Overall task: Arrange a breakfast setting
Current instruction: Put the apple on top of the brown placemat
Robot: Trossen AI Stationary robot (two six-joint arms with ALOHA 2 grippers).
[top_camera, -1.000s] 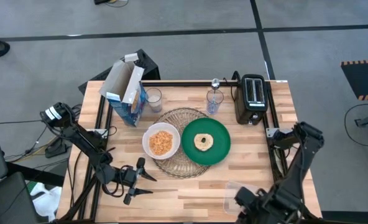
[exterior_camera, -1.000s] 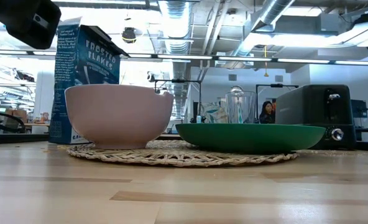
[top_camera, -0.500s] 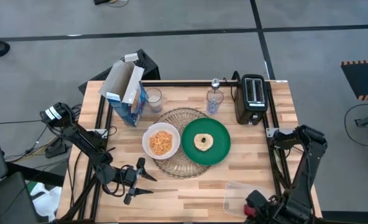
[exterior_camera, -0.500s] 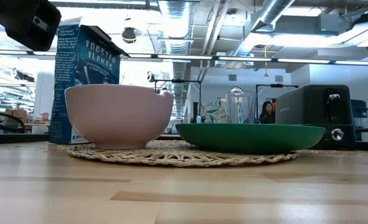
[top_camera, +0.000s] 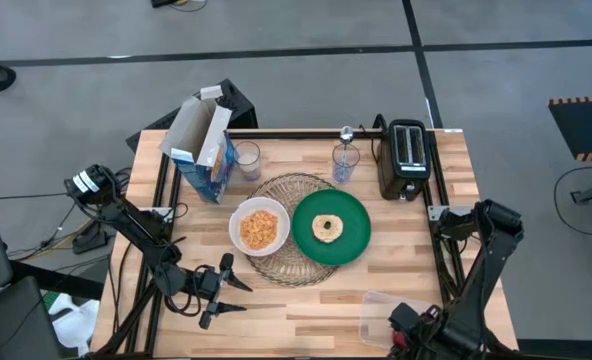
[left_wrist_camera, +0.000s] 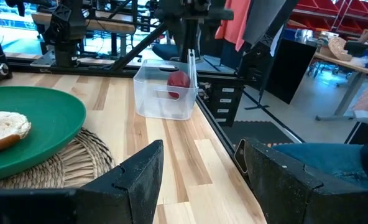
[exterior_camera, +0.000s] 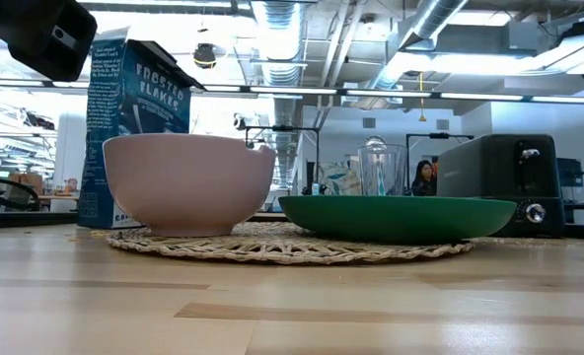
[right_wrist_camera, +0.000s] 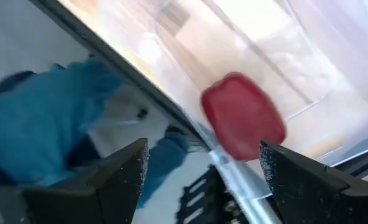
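The wicker mat [top_camera: 298, 188] carries the white bowl [top_camera: 259, 227] of cereal and the green plate [top_camera: 351, 240] with the bagel [top_camera: 327, 227]. The cereal box [top_camera: 204, 150] and one clear glass [top_camera: 247, 160] stand behind them. A second glass [top_camera: 345, 165] holds the spoon [top_camera: 346, 132]. The red apple [left_wrist_camera: 178, 81] lies in the clear tub [left_wrist_camera: 165, 93]. My right gripper [top_camera: 406, 328] is open at the tub, and the apple [right_wrist_camera: 243, 118] shows ahead between its fingers. My left gripper [top_camera: 224, 285] is open and empty near the front left.
The black toaster [top_camera: 406, 158] stands at the back right. Bare wood lies between the mat and the table's front edge [top_camera: 296, 340]. A person in blue shows beyond the table in the right wrist view [right_wrist_camera: 41, 124].
My right arm has shifted a little at the tub by the table's front right corner. The left arm and the setting have kept still.
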